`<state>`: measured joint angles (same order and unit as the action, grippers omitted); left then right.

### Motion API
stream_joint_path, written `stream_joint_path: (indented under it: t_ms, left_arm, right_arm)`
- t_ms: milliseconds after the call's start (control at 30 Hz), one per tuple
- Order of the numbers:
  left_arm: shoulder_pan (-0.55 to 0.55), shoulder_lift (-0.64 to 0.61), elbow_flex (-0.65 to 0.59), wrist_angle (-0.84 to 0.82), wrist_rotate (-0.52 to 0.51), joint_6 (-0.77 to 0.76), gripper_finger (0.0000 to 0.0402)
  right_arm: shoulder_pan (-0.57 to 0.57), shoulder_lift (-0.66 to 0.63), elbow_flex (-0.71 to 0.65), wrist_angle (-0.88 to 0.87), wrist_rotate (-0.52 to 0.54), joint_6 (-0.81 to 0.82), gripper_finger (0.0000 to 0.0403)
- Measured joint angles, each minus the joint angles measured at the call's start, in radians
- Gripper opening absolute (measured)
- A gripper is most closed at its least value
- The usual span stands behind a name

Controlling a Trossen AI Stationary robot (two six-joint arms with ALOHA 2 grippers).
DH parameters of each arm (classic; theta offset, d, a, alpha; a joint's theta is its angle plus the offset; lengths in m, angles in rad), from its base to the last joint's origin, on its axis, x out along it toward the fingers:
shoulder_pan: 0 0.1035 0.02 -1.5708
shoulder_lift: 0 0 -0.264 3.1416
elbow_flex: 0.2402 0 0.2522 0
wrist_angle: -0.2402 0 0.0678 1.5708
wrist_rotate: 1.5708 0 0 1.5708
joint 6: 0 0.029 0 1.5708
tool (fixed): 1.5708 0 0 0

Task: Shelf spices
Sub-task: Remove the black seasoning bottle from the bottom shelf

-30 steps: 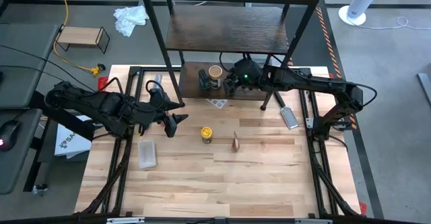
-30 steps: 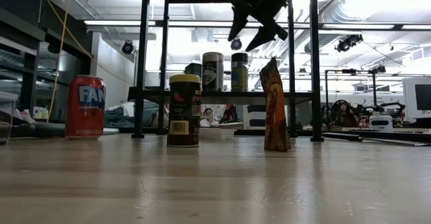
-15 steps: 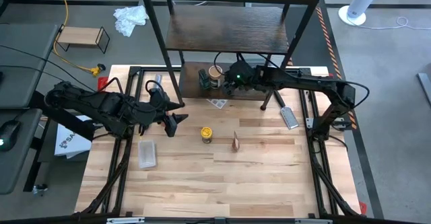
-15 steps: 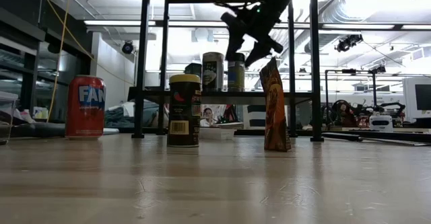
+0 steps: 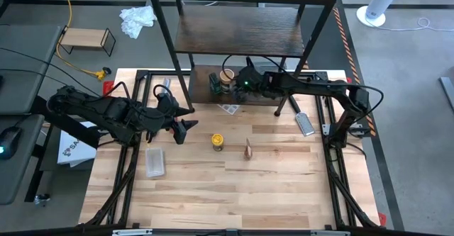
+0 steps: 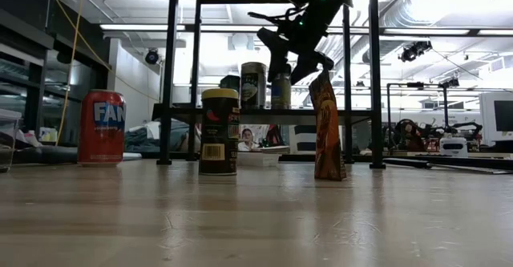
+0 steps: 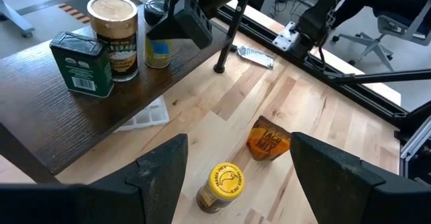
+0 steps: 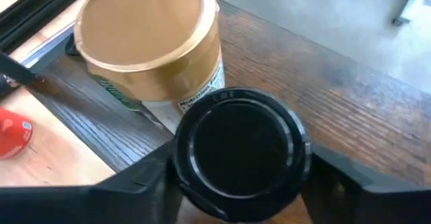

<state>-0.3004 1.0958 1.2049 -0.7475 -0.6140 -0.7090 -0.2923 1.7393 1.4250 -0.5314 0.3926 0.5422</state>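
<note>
The shelf [image 5: 241, 30] stands at the table's far edge. On its bottom board [image 7: 40, 116] stand a green tin [image 7: 84, 62], a tan-lidded jar [image 8: 145, 42] and a black-lidded jar [image 8: 239, 146]. My right gripper [image 6: 292, 62] is down over the black-lidded jar, shut on it. A yellow-lidded jar [image 5: 217, 142] and a brown pouch [image 5: 247, 149] stand upright mid-table. My left gripper [image 5: 186, 128] hangs open to their left, above the table, with nothing between its fingers. My right gripper pinches the black lid [image 8: 202, 183] of the jar between its two fingers, one finger [image 8: 151, 177] on each side of the lid. The fingers slant down at it from the table's right. The jar stands upright with its base on the shelf's bottom board, right beside the tan-lidded jar.
A red can [image 6: 102, 127] stands by the shelf's left legs. One flat clear plastic piece [image 5: 154, 161] lies near the left edge, and another [image 7: 145, 116] lies under the shelf's front. A metal grater [image 5: 303, 122] lies at the right. Bare wood fills the near half.
My right gripper has come down and toward the table's left, from above the shelf's bottom board onto the black-lidded jar, and its fingers now stand at the lid. The jar has stayed where it was on the board.
</note>
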Motion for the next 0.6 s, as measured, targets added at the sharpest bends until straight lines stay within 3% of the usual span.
stream_joint_path:
  t_ms: [100, 233, 367, 467, 600]
  left_arm:
    - [0.0, 0.0, 0.0, -0.001, 0.0, 0.004, 0.0257]
    - [0.0, 0.0, 0.0, -0.008, 0.0, 0.004, 0.0257]
    - [-0.007, 0.0, 0.0, -0.01, 0.003, 0.005, 0.0257]
    - [-0.008, 0.0, 0.0, -0.011, 0.003, 0.013, 0.0257]
    - [-0.007, 0.0, 0.0, -0.016, 0.002, 0.014, 0.0257]
  right_arm:
    - [0.018, -0.007, 0.0, -0.013, -0.005, -0.001, 0.019]
    - [0.082, -0.056, 0.0, -0.078, -0.025, -0.027, 0.019]
    - [0.219, -0.147, 0.0, -0.269, 0.009, -0.004, 0.019]
    - [0.375, -0.195, 0.001, -0.468, 0.107, 0.133, 0.019]
    - [0.594, -0.214, -0.053, -0.66, 0.204, 0.489, 0.019]
